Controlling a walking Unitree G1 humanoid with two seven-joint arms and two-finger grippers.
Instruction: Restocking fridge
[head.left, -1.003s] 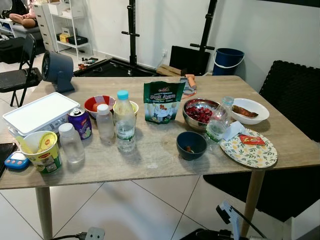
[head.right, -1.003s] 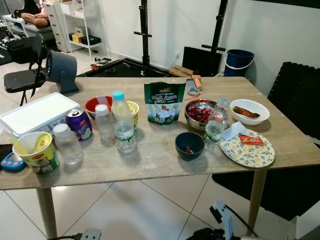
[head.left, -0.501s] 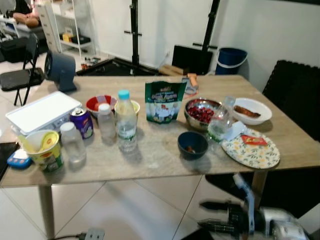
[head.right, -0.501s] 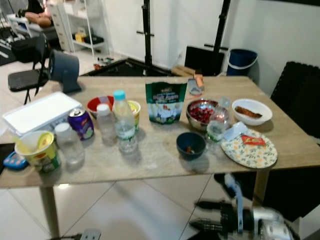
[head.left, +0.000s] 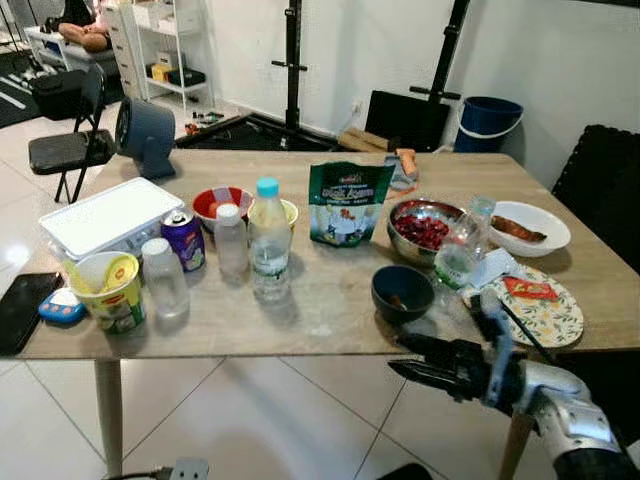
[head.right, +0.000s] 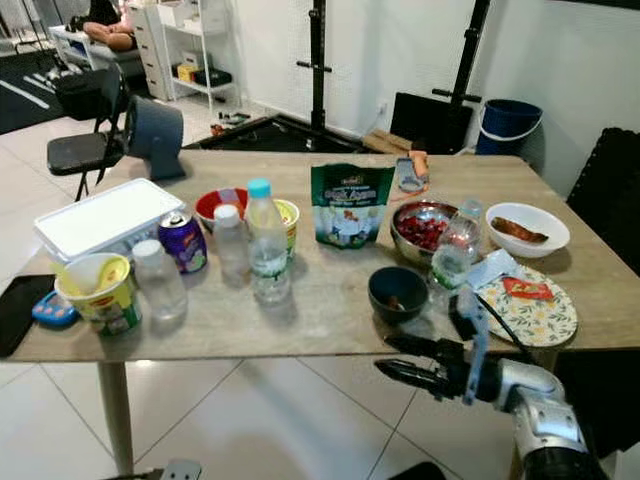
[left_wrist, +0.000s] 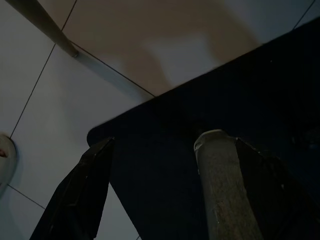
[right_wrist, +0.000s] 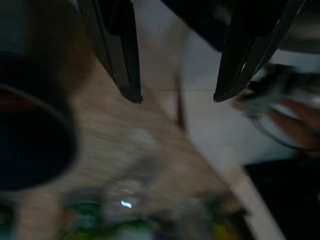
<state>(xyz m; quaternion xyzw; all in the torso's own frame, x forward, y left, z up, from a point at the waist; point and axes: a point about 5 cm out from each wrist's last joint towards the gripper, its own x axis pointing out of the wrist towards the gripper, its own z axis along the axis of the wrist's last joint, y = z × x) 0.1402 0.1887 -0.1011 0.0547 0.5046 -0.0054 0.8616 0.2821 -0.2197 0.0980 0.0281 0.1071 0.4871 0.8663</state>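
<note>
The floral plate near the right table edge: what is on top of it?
On the floral plate lies a small red packet; crumpled white wrapping overlaps its near-bottle rim, hiding what is beneath.

The floor (head.left: 290, 420) has big pale shiny tiles. A wooden table (head.left: 320, 310) with thin legs stands in the middle. The wall (head.left: 380, 40) at 12 o'clock is white. A blue bucket (head.left: 487, 122) sits on the floor at 1 o'clock. A black folding chair (head.left: 65, 140) stands at 10 o'clock, with white shelves (head.left: 165, 45) behind it.
</note>
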